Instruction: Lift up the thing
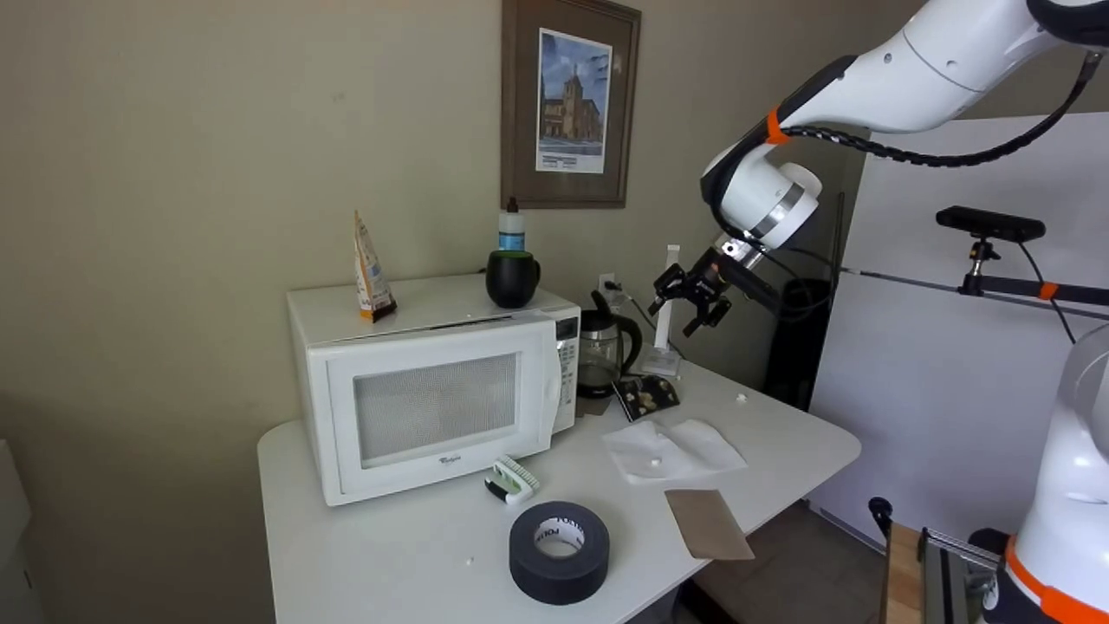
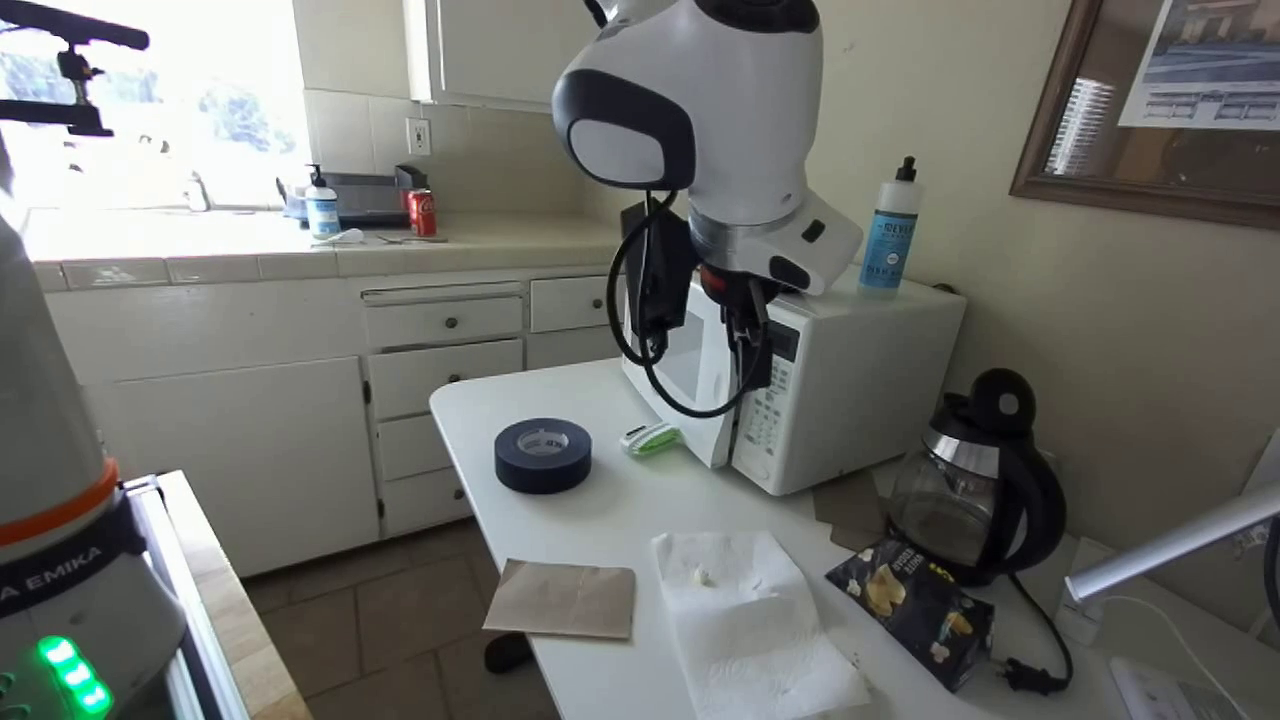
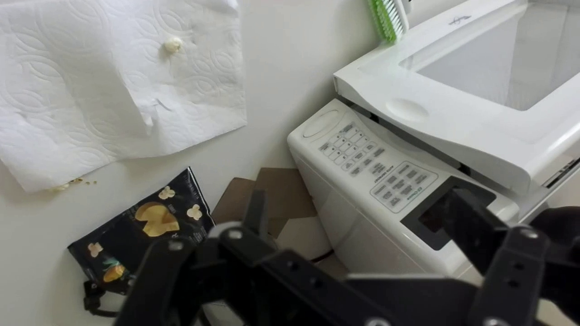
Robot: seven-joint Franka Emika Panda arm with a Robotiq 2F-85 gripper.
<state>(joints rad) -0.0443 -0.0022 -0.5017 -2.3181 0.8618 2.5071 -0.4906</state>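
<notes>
The task sentence does not say which object it means. My gripper is open and empty in the air, higher than the tabletop, beside the control-panel side of the white microwave. In the wrist view its two black fingers are wide apart with nothing between them. The microwave lies behind them, its door slightly ajar. A black mug with a green inside stands on the microwave; the arm hides it in an exterior view. A dark blue tape roll and a green-and-white brush lie in front of the microwave.
A glass kettle stands beside the microwave, with a black snack bag against it. A paper towel, brown paper at the table edge and a lamp are nearby. A soap bottle and paper bag stand on the microwave.
</notes>
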